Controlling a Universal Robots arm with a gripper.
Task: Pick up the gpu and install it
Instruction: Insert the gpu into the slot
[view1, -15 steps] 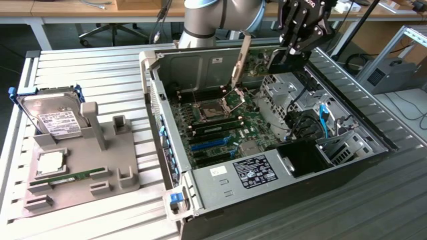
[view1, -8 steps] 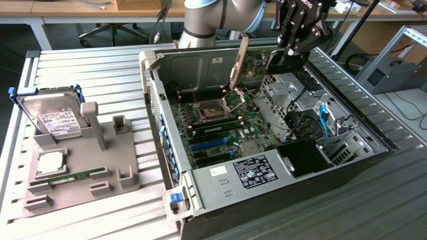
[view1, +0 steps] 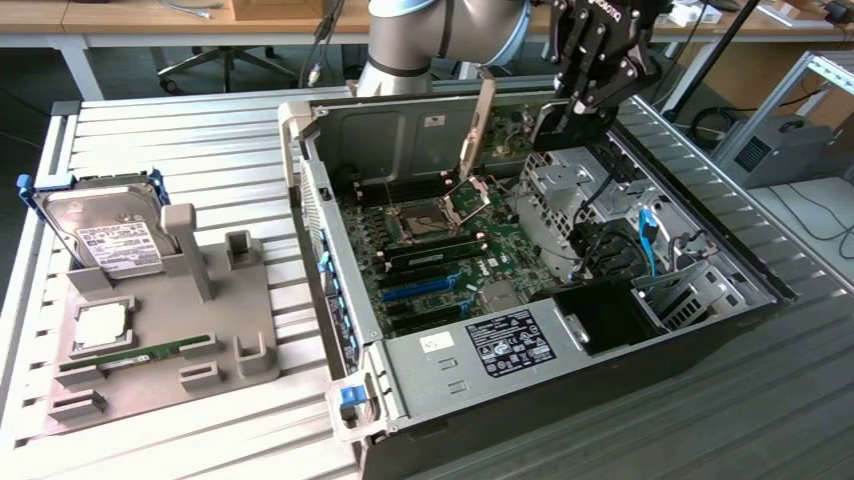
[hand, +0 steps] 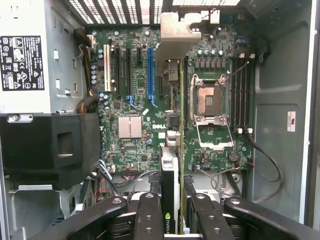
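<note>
The gpu (hand: 170, 172) shows edge-on in the wrist view as a thin dark card with a small green logo. Its silvery bracket (hand: 181, 31) is at the far end. My gripper (hand: 172, 202) is shut on the card, with black fingers (hand: 148, 212) pressing on both faces. In the exterior view the gripper (view1: 561, 128) hangs over the back of the open computer case (view1: 747, 270). The gpu's bracket (view1: 475, 130) stands upright above the motherboard, close to the open processor socket (view1: 424, 215). The card is held above the board. The blue expansion slot (hand: 150, 70) lies off to one side of it.
On the exterior view's left, a grey fixture (view1: 200, 330) holds a hard drive (view1: 114, 235), a processor chip (view1: 100, 325) and a green memory stick (view1: 134, 355). Inside the case are a black box (hand: 50, 145), a labelled power supply (hand: 25, 55) and loose cables (view1: 647, 240).
</note>
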